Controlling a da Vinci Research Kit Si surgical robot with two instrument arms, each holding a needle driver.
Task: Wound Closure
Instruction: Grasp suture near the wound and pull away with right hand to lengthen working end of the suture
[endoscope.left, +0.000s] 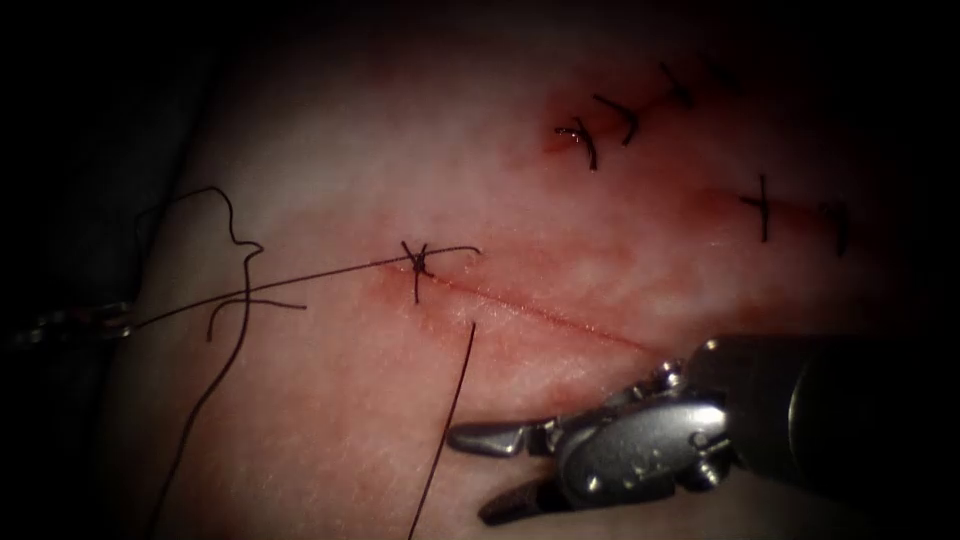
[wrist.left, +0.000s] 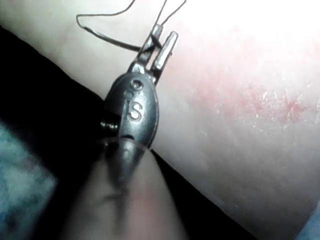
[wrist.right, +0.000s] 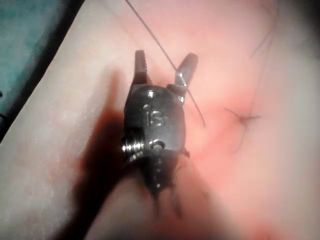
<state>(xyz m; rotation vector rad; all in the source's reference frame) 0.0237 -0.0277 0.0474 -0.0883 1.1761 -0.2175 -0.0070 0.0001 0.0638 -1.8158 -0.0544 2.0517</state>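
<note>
A thin cut (endoscope.left: 540, 312) runs across the tissue (endoscope.left: 330, 420) from a tied knot (endoscope.left: 418, 258) down to the right. From the knot a thread (endoscope.left: 260, 292) stretches tight to the left, where my left tool (endoscope.left: 85, 322) holds it at the tissue's edge. In the left wrist view its jaws (wrist.left: 161, 44) are shut on the thread (wrist.left: 107, 39). My right tool (endoscope.left: 478, 475) lies at the lower right, below the cut, open and holding nothing. In the right wrist view a loose strand (wrist.right: 167, 57) crosses between the spread jaws of this tool (wrist.right: 162, 67), short of the knot (wrist.right: 243, 119).
A loose strand (endoscope.left: 445, 430) hangs from just below the cut toward the front edge. More slack thread (endoscope.left: 228, 225) curls on the left side. Two other stitched cuts (endoscope.left: 620, 110) (endoscope.left: 765, 205) sit at the upper right, with red fluid (endoscope.left: 555, 145) beside one.
</note>
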